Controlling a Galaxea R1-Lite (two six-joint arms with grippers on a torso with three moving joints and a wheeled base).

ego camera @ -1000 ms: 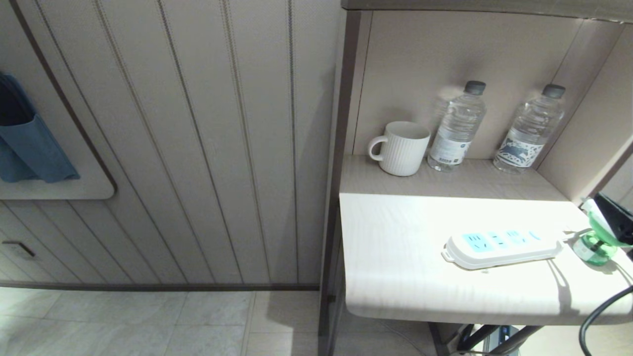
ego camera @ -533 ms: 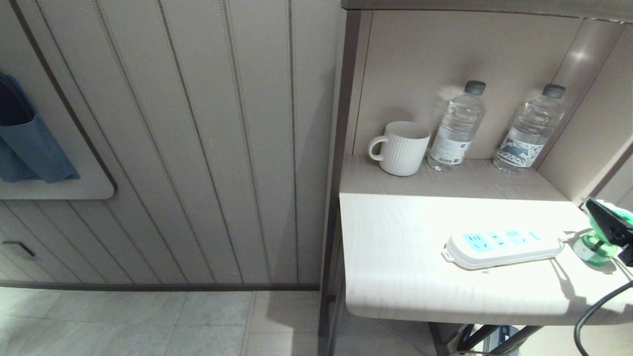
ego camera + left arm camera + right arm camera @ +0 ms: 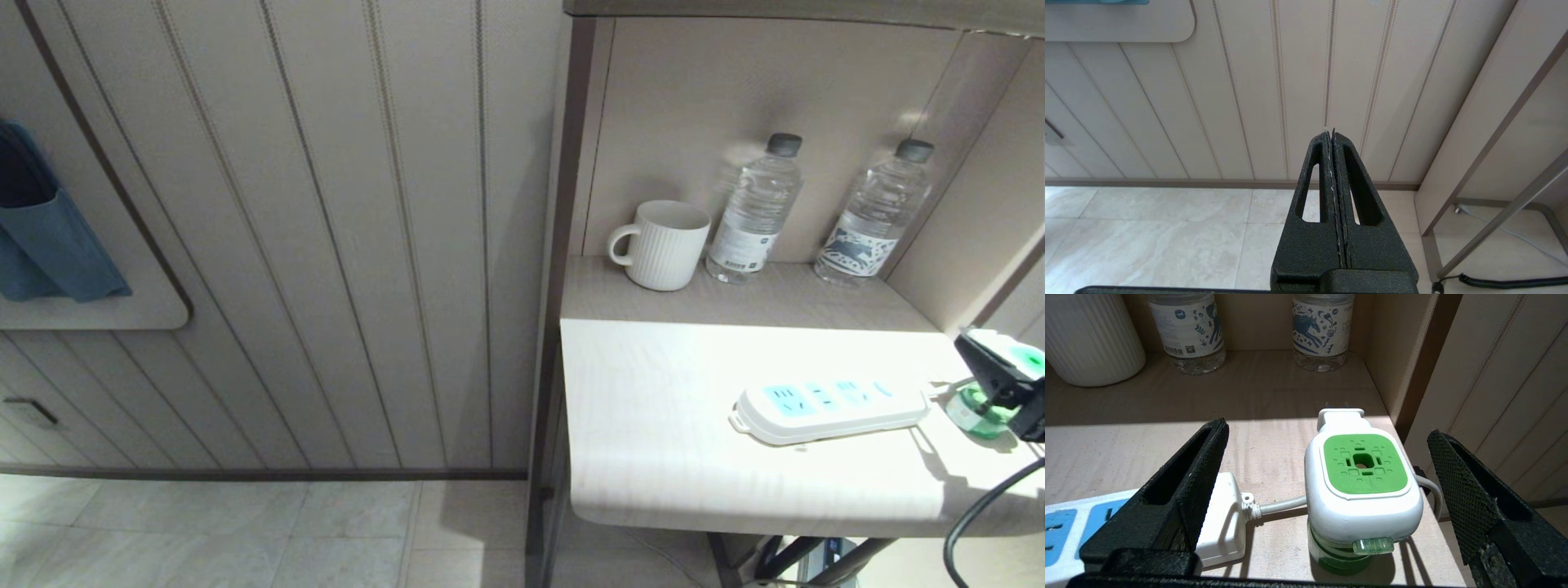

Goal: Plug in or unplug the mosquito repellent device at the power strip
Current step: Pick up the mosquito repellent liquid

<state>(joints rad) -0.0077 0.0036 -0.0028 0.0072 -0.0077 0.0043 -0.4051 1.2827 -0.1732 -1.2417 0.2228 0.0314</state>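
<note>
Hovering right gripper [image 3: 1327,477], fingers wide, around unplugged mosquito repellent device [image 3: 1361,486] beside power strip [image 3: 829,410]; left gripper [image 3: 1333,136] closed.

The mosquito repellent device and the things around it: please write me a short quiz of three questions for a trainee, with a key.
1. True or false: the mosquito repellent device is plugged into the power strip.
2. The right gripper is: A) shut on the device, B) open around the device, C) over the mug.
3. How many water bottles stand on the shelf?

Key: 1 false; 2 B; 3 two.
</note>
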